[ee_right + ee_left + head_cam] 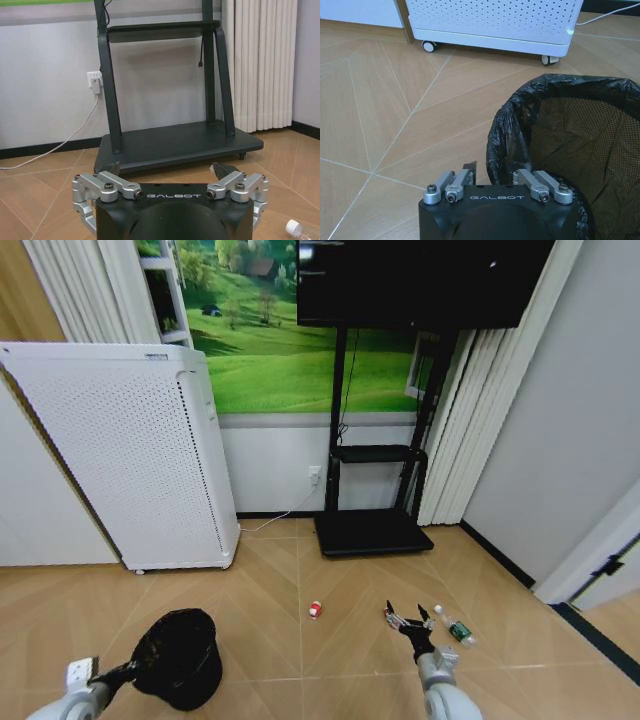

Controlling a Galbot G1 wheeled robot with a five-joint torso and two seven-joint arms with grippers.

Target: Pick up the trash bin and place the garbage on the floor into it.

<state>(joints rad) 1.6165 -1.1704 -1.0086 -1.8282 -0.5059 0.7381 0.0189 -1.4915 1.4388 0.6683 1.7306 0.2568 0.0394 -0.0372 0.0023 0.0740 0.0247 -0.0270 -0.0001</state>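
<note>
Two grippers are mine: my left gripper point(495, 172) is slightly open around the bagged rim of the trash bin point(180, 655), light and slippery there. My right gripper point(408, 618) hangs spread above the floor point(300, 570), near the featherweight bottle point(455, 628).

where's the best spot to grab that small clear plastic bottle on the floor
Probably across its midsection, coming straight down from above. The small clear plastic bottle with green label and white cap lies on its side on the tan parquet floor, so its round body faces up. The open right pincer hovers just beside it.
</note>
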